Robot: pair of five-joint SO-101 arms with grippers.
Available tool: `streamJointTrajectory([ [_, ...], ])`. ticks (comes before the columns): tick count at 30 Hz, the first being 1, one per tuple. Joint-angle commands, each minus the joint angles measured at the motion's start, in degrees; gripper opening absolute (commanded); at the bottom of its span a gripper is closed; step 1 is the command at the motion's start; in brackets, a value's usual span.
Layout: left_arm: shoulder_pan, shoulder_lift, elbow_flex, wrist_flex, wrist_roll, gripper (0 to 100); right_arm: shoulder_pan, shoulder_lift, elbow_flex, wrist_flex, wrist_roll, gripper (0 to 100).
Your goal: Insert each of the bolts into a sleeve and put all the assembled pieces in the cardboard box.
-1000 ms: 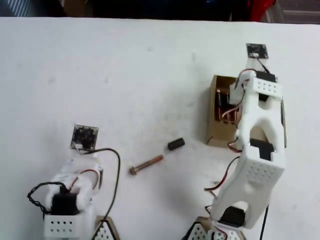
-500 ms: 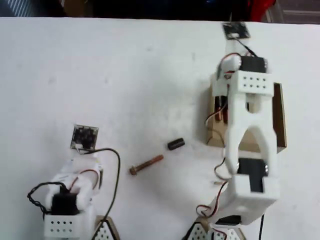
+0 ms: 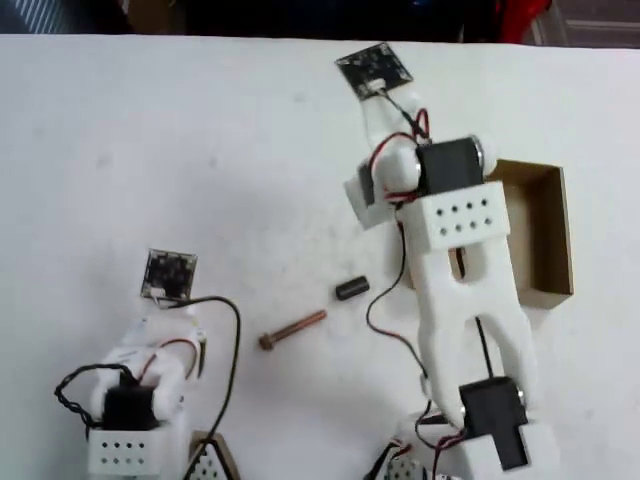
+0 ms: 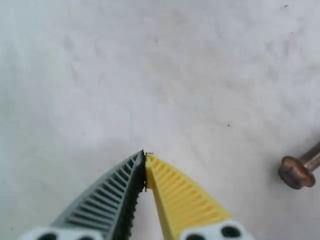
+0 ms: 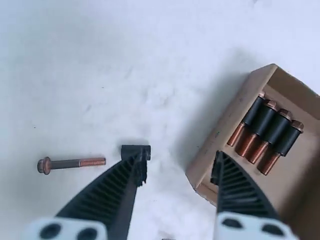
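Right gripper [image 5: 180,157]: spread wide, gripping nothing, hanging just off cardboard box [image 5: 220,135], over loose sleeve [image 5: 135,151]; probably lined up for next pick.
Bolt [image 5: 70,163]: flat on table, beyond sleeve from box, unassembled.
Four assembled pieces [image 5: 265,134]: side by side inside box.
Left gripper [image 4: 145,156]: closed tip to tip, empty, well apart from box, near bolt head; seemingly parked.
Box interior partly covered by arm in high view; bolt shank cut off in left wrist view.

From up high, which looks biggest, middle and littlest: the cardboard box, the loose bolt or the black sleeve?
Biggest: cardboard box, partly under an arm.
Middle: bolt, long and thin.
Littlest: sleeve.
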Motion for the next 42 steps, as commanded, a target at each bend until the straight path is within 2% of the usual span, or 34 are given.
streamJointTrajectory([
  [1, -0.57, -0.4, -0.09, 0.26, -0.79, 2, -2.07, -4.0, -2.29, 3.12, 0.26, 18.7],
  [14, -0.57, -0.4, -0.09, 0.26, -0.79, 2, -2.51, -14.9, -0.88, 3.3, 0.26, 18.7],
  [26, -0.57, -0.31, -0.09, 0.35, -0.79, 2, -7.25, -33.19, 20.4, 1.98, 0.62, 18.7],
  [35, -0.57, -0.31, -0.09, 0.35, -0.79, 2, -7.16, -43.21, 38.33, -7.96, 0.7, 18.7],
  [42, -0.57, -0.31, -0.09, 0.35, -0.79, 2, -7.08, -44.88, 48.97, -14.11, 0.35, 18.7],
])
